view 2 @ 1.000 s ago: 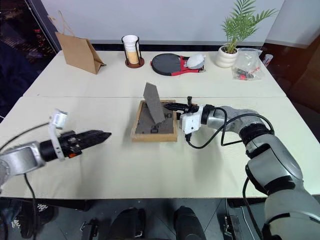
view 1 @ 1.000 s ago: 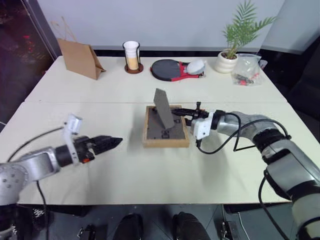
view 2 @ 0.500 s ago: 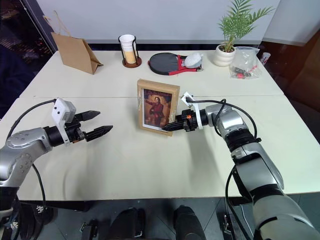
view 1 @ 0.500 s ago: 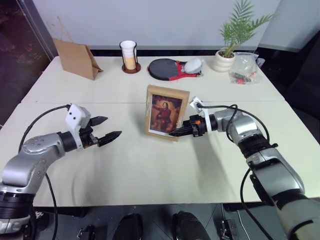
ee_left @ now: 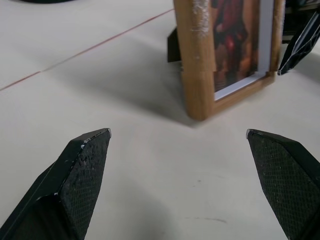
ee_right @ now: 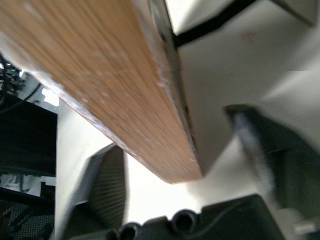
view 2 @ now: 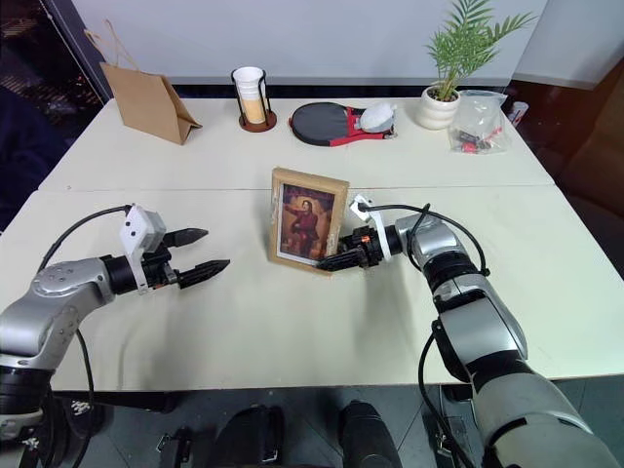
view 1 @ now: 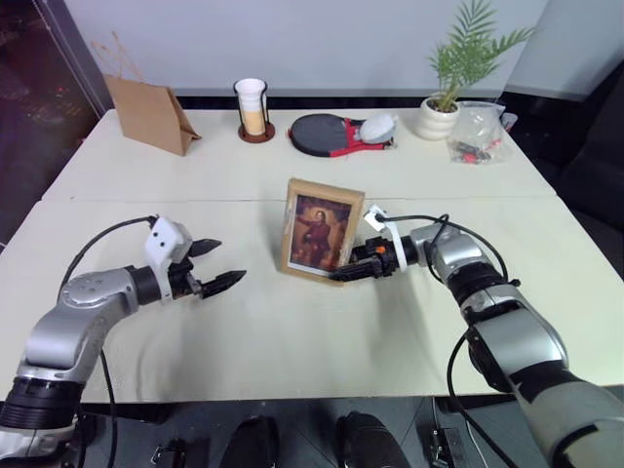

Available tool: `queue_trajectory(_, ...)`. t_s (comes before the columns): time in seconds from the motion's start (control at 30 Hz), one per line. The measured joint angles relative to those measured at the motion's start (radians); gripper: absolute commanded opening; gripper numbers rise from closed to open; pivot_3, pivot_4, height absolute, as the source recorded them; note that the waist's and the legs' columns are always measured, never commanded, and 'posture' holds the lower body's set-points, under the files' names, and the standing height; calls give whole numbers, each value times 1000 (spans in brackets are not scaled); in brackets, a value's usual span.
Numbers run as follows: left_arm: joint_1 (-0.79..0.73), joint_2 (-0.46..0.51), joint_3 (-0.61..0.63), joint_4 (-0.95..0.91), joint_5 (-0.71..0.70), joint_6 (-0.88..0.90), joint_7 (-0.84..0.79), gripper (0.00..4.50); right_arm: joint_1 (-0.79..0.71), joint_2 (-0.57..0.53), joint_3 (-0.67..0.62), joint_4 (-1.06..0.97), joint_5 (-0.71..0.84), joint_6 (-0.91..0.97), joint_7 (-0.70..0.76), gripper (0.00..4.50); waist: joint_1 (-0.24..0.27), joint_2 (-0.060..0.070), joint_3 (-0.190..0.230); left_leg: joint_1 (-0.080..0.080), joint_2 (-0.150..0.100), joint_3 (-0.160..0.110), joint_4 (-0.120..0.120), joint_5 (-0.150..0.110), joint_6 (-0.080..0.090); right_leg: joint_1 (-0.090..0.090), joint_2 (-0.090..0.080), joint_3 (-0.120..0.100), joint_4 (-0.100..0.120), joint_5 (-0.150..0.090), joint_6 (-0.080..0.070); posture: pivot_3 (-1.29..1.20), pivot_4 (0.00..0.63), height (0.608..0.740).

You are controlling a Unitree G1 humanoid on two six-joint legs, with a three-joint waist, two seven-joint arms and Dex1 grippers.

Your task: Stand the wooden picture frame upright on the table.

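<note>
Fingers of your right end effector (view 1: 343, 274) are standing parted on either side of the lower right corner of the wooden picture frame (view 1: 322, 229); in the right wrist view the frame's wooden edge (ee_right: 105, 85) is running between the two black fingers with a gap showing on each side, so you are not clamping it, and whether either finger is brushing the wood cannot be told. Your left end effector (view 1: 222, 265) is hanging wide open and empty about a hand's width above the tabletop (view 1: 292, 331), its fingertips (ee_left: 90, 150) pointing toward the frame and well apart from it.

Just ahead of your right fingertips, the frame is standing upright on the tabletop with its long axis vertical, leaning back a little. Its front, with the dark reddish portrait, is facing you and turning slightly toward your left end effector. In the left wrist view a dark piece of its stand (ee_left: 173, 46) is showing behind the frame.

Beyond both end effectors, past the seam in the tabletop, a row of things is sitting along the far edge: a brown paper bag (view 1: 148, 112) far beyond your left end effector, a cup in a dark holder (view 1: 253, 109), a black and red paddle (view 1: 331, 135) with a white object lying on it, a potted plant (view 1: 450, 88) and a clear plastic bag (view 1: 478, 132) beyond your right end effector. All of these are sitting well apart from the frame.
</note>
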Motion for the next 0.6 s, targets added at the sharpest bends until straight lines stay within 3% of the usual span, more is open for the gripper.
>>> queue_trajectory(0.13,-2,-7,2,-18,-14,20,-16,4500,118,-158,-51,-157,-25,-34,-32,4431,21,0,0,0,-2,1,0,-1,2,0,-3,-1,-1,0,0,0,150,740)
queue_trajectory(0.27,-3,-1,15,-38,-25,40,-24,4500,345,-344,-185,-545,-2,-7,-97,4431,27,1,1,-1,-2,1,0,-1,2,-1,-3,-1,-1,0,0,0,150,740)
queue_trajectory(0.4,-11,-9,36,-68,-58,65,-25,4500,485,-459,-314,-966,76,122,-162,4431,15,3,1,3,1,4,0,-1,2,0,-1,0,2,0,0,0,150,740)
queue_trajectory(0.6,-5,-10,106,-93,-106,111,3,4500,567,-549,-498,-1352,264,349,-232,4431,26,2,0,3,0,4,3,-1,3,3,-1,0,1,0,0,0,150,740)
